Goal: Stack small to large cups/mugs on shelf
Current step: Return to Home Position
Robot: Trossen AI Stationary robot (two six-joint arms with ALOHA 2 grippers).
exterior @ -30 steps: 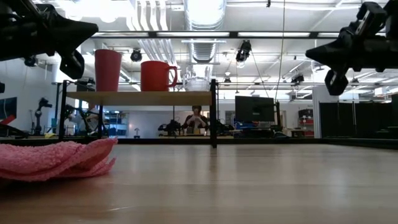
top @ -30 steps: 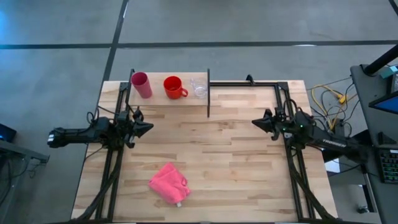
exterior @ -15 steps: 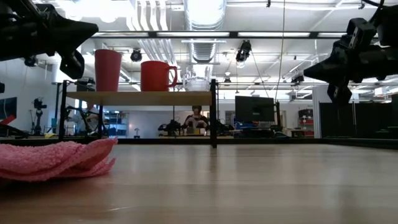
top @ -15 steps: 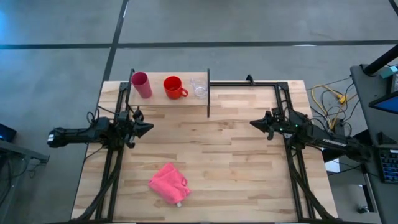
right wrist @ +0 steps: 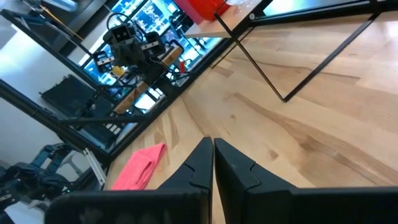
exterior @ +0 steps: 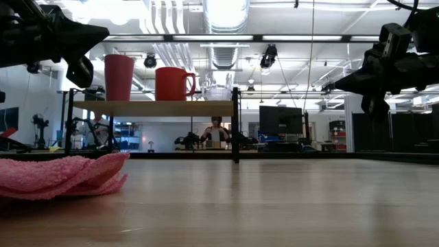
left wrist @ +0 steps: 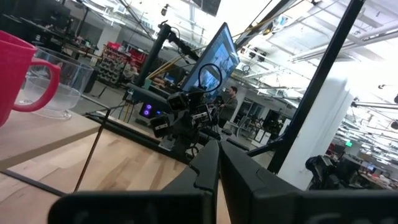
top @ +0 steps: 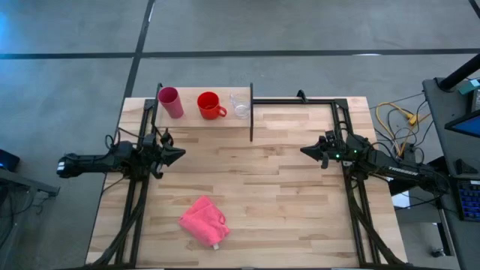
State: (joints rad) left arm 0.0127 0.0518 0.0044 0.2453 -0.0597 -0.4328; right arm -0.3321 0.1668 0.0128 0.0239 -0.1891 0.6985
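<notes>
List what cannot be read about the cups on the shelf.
Clear cup, low view: its outline is mostly lost against the bright room behind it.
Red mug, left wrist view: cut off by the picture edge; the right wrist view catches only a part of it.
Pink tumbler: outside both wrist views.
</notes>
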